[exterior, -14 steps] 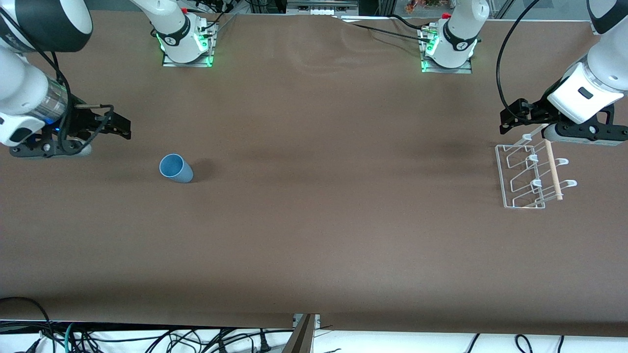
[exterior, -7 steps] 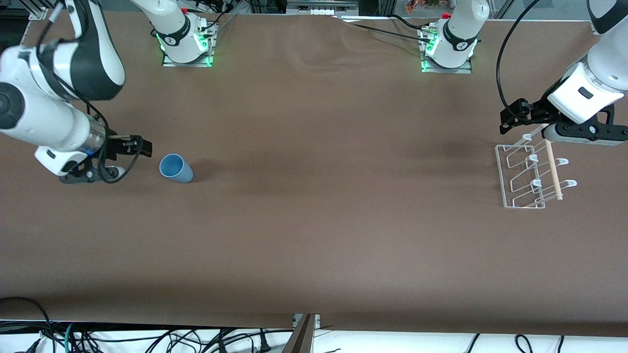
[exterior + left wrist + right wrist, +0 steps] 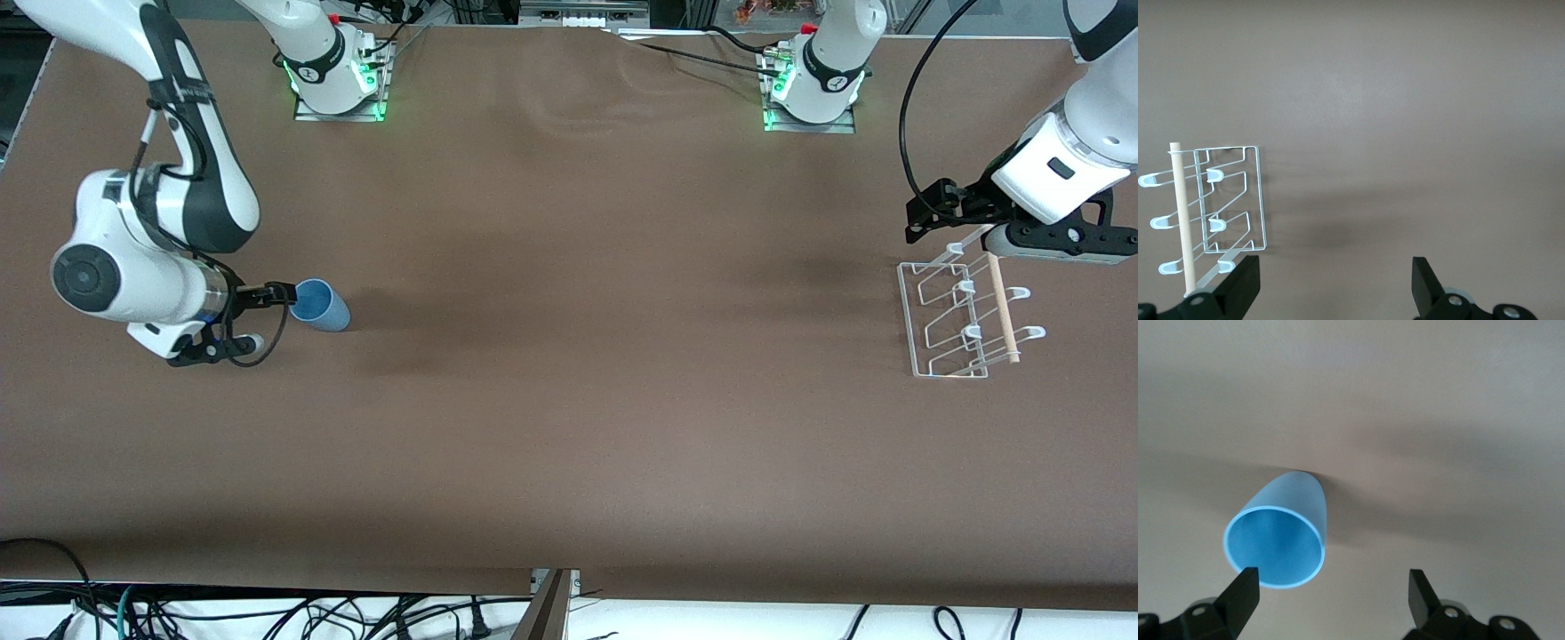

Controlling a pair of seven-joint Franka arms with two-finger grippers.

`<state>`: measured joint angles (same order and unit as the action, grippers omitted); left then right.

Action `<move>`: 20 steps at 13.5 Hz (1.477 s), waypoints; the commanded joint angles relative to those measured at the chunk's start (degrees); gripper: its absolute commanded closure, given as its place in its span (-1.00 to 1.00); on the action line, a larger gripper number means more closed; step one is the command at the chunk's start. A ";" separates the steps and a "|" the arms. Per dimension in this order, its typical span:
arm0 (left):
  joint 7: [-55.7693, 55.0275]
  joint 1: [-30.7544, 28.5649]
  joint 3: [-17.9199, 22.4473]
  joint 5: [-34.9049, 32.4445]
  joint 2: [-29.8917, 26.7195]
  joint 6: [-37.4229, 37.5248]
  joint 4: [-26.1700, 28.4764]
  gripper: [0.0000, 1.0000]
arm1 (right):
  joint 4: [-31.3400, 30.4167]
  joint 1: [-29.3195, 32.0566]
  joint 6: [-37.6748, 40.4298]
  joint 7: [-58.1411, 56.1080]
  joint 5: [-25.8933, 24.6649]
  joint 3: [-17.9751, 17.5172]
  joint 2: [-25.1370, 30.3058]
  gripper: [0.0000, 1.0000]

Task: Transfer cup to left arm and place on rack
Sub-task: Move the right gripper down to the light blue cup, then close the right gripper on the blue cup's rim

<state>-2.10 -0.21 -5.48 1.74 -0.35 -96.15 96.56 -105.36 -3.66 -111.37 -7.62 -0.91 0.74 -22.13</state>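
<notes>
The light-blue cup (image 3: pixel 318 305) stands mouth up on the brown table toward the right arm's end. My right gripper (image 3: pixel 267 315) is open and low beside it. In the right wrist view the cup (image 3: pixel 1277 532) sits just ahead of the open right gripper (image 3: pixel 1331 593), its rim close to one fingertip (image 3: pixel 1241 588) and off the middle of the gap. My left gripper (image 3: pixel 929 210) is open and empty, waiting over the end of the white wire rack (image 3: pixel 944 327) that lies farther from the front camera. The rack (image 3: pixel 1231 200) with its wooden dowel (image 3: pixel 1183 220) shows ahead of the left gripper (image 3: pixel 1335 287).
The two arm bases (image 3: pixel 336 76) (image 3: pixel 811 84) stand along the table's edge farthest from the front camera. A black cable (image 3: pixel 909 133) loops to the left wrist. Bare brown tabletop (image 3: pixel 605 338) lies between cup and rack.
My right arm has swung down and across to the cup, bringing the open gripper right beside it. The cup, the rack and the left arm have not moved.
</notes>
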 commanded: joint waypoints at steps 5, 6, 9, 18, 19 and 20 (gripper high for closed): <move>-0.36 -0.23 -0.41 -0.77 0.53 1.41 -1.64 -1.00 | 0.50 -0.38 -4.46 0.32 -0.05 -0.65 -5.90 -0.65; -0.36 -0.23 -0.41 -0.77 0.53 1.41 -1.64 -1.00 | 1.37 -0.38 -5.08 1.29 0.90 -0.65 -7.13 -0.12; -0.45 -0.23 -0.41 -0.77 0.53 1.41 -1.73 -1.00 | 2.79 -0.47 -4.65 1.65 2.85 -0.74 -8.64 1.00; -0.54 -0.23 -0.50 -0.69 0.61 1.32 -1.73 -1.00 | 13.05 -5.64 6.68 13.58 12.21 -1.27 -8.72 1.00; -0.10 -0.14 -0.50 -0.25 0.70 1.32 -1.64 -1.00 | 14.38 -6.53 7.30 16.91 16.60 -1.27 -8.81 1.00; -0.01 -0.14 -0.50 0.80 1.57 1.32 -1.73 -1.00 | 15.26 -7.58 7.22 21.12 21.26 -1.27 -8.99 1.00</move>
<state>-2.10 -0.21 -5.59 1.81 -0.29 -96.15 96.54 -93.35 -9.65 -106.12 7.58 14.21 -0.68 -30.27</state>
